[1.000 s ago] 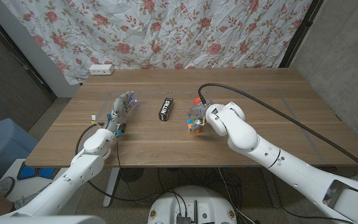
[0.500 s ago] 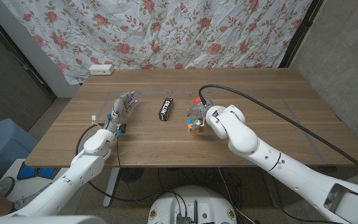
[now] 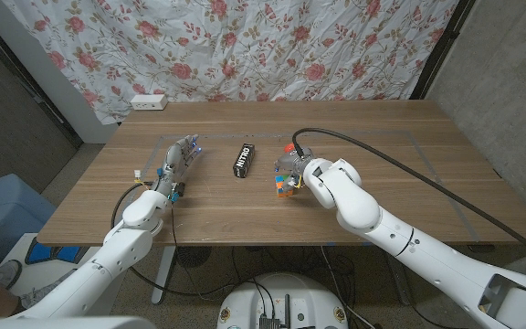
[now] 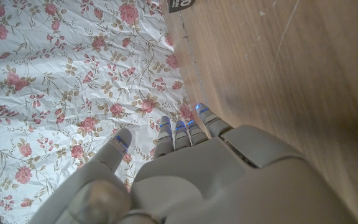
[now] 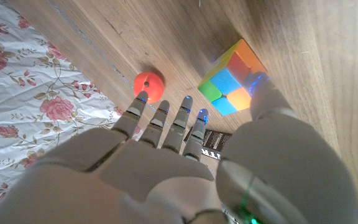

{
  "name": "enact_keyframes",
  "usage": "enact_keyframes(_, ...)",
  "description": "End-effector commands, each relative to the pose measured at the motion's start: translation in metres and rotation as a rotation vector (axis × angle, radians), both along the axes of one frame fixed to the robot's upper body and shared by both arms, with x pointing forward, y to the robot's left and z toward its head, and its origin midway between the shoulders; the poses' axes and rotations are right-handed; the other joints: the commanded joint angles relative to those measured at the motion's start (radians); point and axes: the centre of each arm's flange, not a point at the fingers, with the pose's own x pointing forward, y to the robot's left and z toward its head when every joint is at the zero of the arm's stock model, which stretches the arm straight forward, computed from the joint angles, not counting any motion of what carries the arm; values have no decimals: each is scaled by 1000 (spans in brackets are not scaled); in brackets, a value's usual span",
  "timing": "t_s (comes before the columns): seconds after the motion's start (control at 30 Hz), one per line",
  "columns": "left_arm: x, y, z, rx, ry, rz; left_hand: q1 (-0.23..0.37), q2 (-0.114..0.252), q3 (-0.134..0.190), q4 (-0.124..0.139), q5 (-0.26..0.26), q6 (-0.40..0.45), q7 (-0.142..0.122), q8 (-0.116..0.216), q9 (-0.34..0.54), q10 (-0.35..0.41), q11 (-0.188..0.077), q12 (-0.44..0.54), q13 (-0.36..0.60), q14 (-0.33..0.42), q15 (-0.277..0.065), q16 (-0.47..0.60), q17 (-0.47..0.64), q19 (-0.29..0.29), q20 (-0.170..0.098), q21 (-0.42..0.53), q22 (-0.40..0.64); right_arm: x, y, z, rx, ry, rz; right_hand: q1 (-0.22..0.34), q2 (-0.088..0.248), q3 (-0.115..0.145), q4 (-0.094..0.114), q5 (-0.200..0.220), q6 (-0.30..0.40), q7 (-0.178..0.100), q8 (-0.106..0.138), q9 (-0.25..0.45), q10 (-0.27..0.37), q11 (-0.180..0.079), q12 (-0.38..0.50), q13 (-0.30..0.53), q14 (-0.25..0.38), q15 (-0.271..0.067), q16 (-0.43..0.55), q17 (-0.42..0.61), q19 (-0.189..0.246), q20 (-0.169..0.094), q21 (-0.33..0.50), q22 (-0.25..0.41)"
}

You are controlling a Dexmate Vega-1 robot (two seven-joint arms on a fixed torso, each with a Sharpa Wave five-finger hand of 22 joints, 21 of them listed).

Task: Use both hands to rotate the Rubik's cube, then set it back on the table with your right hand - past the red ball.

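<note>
Right now my right hand (image 3: 298,170) sits beside the Rubik's cube (image 3: 284,182) near the middle of the table (image 3: 382,206). On the right wrist camera the thumb tip lies against the cube (image 5: 235,87) while the other fingers (image 5: 166,121) stretch straight and apart, so nothing is grasped; the hand is released. From the cube, the red ball (image 3: 288,146) lies at twelve o'clock, close by, and the black packet (image 3: 243,160) at about ten o'clock. My left hand (image 3: 175,164) waits out at nine o'clock, fingers extended, holding nothing. Bare wood runs wide at three o'clock toward the table's right edge, and beyond the ball toward the floral curtain (image 3: 245,46). Count: one cube, one ball, one packet, one white power strip (image 3: 149,102).
</note>
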Motion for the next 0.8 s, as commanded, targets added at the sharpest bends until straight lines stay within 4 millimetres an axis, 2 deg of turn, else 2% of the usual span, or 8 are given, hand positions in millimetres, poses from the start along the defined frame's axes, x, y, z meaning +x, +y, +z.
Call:
enact_keyframes(0.03,-2,-1,-3,-1,3,-5,-6,82,0,6,4,14,0,0,5,12,-1,3,3,4,-1,2,3,2,3,2,3,1,-1,-3,8,-25,7,22,-3,-2,3,9,23,-5,12,5,22,-2,8,7,21,-22,11,7,11,0,-4,3)
enact_keyframes(0.3,-3,0,-5,1,12,-1,-6,82,0,7,4,21,1,0,5,16,-1,4,3,6,-1,2,3,3,4,2,3,2,-2,-5,14,-24,0,30,3,-4,7,13,43,-8,21,6,47,-7,15,13,39,-36,21,11,16,-3,-5,3)
enact_keyframes(0.37,-3,0,-5,0,10,-5,-6,82,0,7,4,22,1,0,6,17,-1,4,3,6,-1,2,3,3,4,2,3,2,-1,-6,18,-28,0,33,5,-6,8,14,53,-7,26,7,59,-15,18,16,46,-40,24,12,18,-5,-6,3)
enact_keyframes(0.4,-3,0,-5,0,10,-5,-6,82,0,8,4,22,1,0,6,17,-2,4,3,6,-1,2,3,3,4,2,3,2,-1,-6,20,-32,1,36,5,-8,8,15,61,-8,30,7,69,-35,20,19,48,-41,26,14,19,-5,-6,3)
enact_keyframes(0.47,-2,0,-5,2,15,0,-6,81,0,8,4,23,1,0,6,17,-2,4,3,6,0,2,3,3,4,2,3,1,-1,-6,23,-38,4,42,8,-10,9,17,75,-8,38,9,81,-45,23,23,59,-50,32,16,23,-5,-6,3)
enact_keyframes(0.8,0,-1,-6,-2,9,-14,-7,81,1,9,4,27,1,-1,6,19,-3,4,3,6,-1,2,3,3,4,2,3,2,-1,-6,25,-43,1,54,12,-19,11,21,119,-9,64,17,131,-56,35,36,80,-68,45,22,35,-12,-6,3)
